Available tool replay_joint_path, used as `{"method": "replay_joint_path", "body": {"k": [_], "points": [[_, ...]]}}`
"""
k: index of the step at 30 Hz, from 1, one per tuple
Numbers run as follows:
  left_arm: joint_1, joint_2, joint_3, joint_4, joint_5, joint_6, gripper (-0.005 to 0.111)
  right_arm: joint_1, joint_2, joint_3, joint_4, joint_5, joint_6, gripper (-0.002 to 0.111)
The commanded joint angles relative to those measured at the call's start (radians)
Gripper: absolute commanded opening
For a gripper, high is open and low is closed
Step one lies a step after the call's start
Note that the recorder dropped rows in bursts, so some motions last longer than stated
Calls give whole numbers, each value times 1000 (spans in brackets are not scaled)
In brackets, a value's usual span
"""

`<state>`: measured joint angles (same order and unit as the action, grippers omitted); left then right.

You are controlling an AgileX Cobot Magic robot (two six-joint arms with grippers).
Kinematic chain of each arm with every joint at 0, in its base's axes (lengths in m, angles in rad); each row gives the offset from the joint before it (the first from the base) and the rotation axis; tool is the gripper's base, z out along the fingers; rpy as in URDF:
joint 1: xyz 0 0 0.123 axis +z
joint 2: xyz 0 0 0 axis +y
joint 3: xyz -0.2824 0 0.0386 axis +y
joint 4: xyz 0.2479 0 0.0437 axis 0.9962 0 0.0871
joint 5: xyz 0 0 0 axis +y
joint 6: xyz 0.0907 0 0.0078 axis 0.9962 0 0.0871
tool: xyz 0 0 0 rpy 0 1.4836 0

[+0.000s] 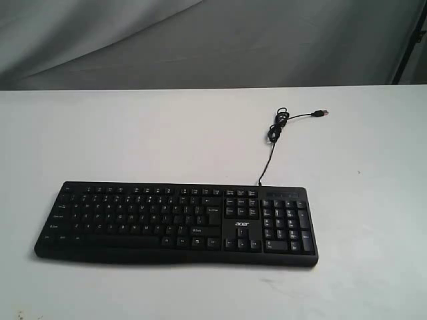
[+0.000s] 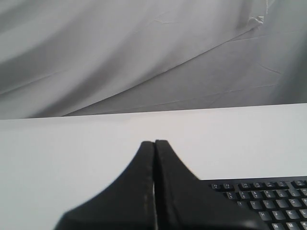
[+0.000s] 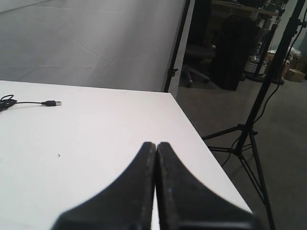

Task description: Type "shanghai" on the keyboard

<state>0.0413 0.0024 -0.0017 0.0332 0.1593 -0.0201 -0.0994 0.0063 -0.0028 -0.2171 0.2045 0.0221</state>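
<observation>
Exterior view: keyboard (image 1: 177,223) on table (image 1: 133,133); left tool (image 2: 154,143), right tool (image 3: 156,145) both closed, empty.

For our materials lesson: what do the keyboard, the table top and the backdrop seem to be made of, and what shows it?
Keyboard: likely black moulded plastic, matt, with white printed legends and little glare. Table top: smooth, white, matt; perhaps laminate or painted board, cannot tell which. Backdrop: grey cloth, by its soft folds and creases.

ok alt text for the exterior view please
A black Acer keyboard with number pad lies on a white table, its thin USB cable coiled behind it, plug lying free. Grey cloth hangs behind.
</observation>
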Motion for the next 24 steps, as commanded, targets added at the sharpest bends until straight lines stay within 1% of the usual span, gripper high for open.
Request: {"method": "replay_joint_path", "body": {"k": [1, 17, 19, 20, 22, 24], "points": [[-6, -2, 2, -2, -5, -3, 0, -8, -6, 3, -10, -16, -8, 0], [-6, -2, 2, -2, -5, -3, 0, -8, -6, 3, -46, -22, -28, 0], [-6, -2, 2, -2, -5, -3, 0, -8, -6, 3, -153, -125, -70, 0], [-6, -2, 2, -2, -5, -3, 0, -8, -6, 3, -167, -256, -70, 0], [-6, -2, 2, -2, -5, -3, 0, -8, -6, 3, -165, -383, -70, 0], [-6, -2, 2, -2, -5, -3, 0, -8, -6, 3, -165, -422, -70, 0]]}}
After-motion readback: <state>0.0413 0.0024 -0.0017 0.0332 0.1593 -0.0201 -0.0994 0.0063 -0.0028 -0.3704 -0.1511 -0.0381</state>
